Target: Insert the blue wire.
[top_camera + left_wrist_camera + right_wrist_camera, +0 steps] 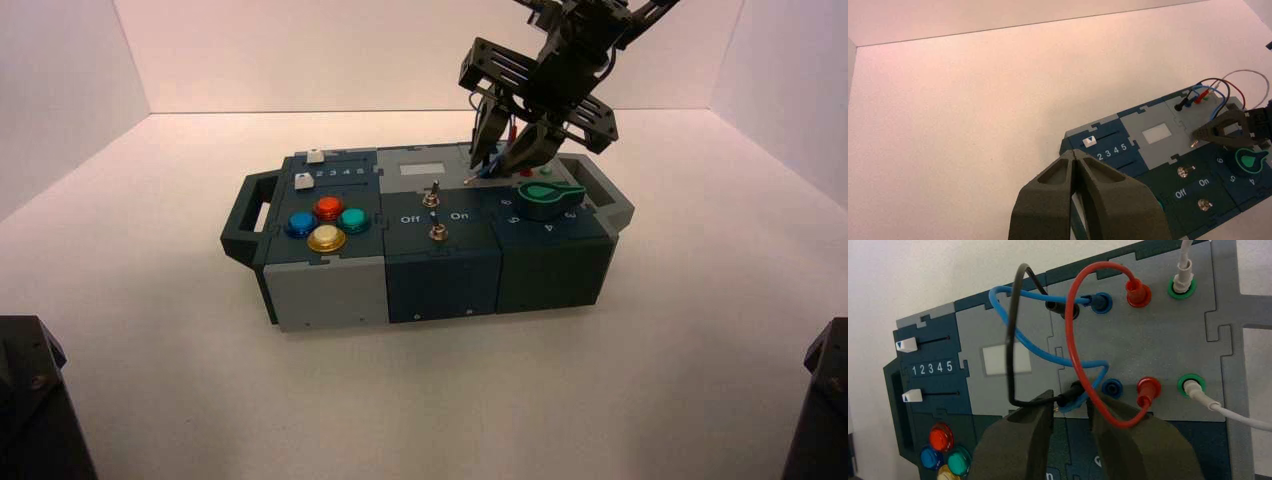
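Reaching in with the right pincer, above the box at its 1 o'clock part; holding its fingers apart, the blue wire's loose blue banana plug lying between the tips; impossible to tell whether gripped; pointing its silver pin roughly towards 8 o'clock in the high view; near the open-holed blue socket of the near row. Looping the blue wire back to its other plug, seated in the blue socket of the far row.

Bridging the two black sockets with the black wire, the two red sockets with the red wire, and plugging white wire ends into both green sockets; arching the black and red wires beside and over the blue one.

Parked with the left pincer, out past the box's near left side, fingertips together, gripping nothing. Set on the pale bench, with white sliders at 10 o'clock, both by the 1; coloured push buttons at 8 o'clock; metal toggle switches around the middle; a green-topped knob towards 3 o'clock.
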Motion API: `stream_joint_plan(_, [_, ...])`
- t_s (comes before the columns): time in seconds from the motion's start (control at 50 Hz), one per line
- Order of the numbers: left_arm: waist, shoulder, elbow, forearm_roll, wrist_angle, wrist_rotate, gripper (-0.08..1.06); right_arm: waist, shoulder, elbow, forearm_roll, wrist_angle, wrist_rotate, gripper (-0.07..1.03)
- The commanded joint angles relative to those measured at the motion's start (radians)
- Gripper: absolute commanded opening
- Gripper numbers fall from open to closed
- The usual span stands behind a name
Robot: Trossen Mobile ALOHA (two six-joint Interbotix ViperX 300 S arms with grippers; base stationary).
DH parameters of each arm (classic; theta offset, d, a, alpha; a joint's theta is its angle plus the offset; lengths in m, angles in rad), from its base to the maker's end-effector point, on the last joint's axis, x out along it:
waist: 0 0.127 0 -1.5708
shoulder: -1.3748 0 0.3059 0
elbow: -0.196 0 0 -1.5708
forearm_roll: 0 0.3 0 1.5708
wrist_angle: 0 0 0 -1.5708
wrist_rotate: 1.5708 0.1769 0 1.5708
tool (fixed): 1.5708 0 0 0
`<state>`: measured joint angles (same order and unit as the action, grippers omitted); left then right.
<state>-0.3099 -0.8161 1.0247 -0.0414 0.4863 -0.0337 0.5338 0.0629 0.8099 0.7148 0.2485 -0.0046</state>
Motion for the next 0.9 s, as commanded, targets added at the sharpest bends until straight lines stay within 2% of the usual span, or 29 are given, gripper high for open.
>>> stream_joint_plan(0.02, [-0.002,0.002,-0.029,-0.002,-0.006,0.003,-0.03,0.005,-0.012,-0.014,0.003,0.000,-0.002,0.28])
stream_joint_plan(0.16, [-0.003,0.002,-0.029,-0.002,-0.008,0.003,-0.03,0.005,-0.012,-0.011,0.003,0.003,-0.002,0.23])
stream_joint_plan(0.5, [-0.002,0.003,-0.029,0.000,-0.011,0.003,-0.03,0.005,-0.009,-0.003,0.003,0.011,-0.002,-0.02])
stream_joint_plan(0.9, [-0.002,0.003,-0.029,-0.002,-0.011,0.005,-0.03,0.005,-0.064,0.044,-0.005,0.011,-0.002,-0.02])
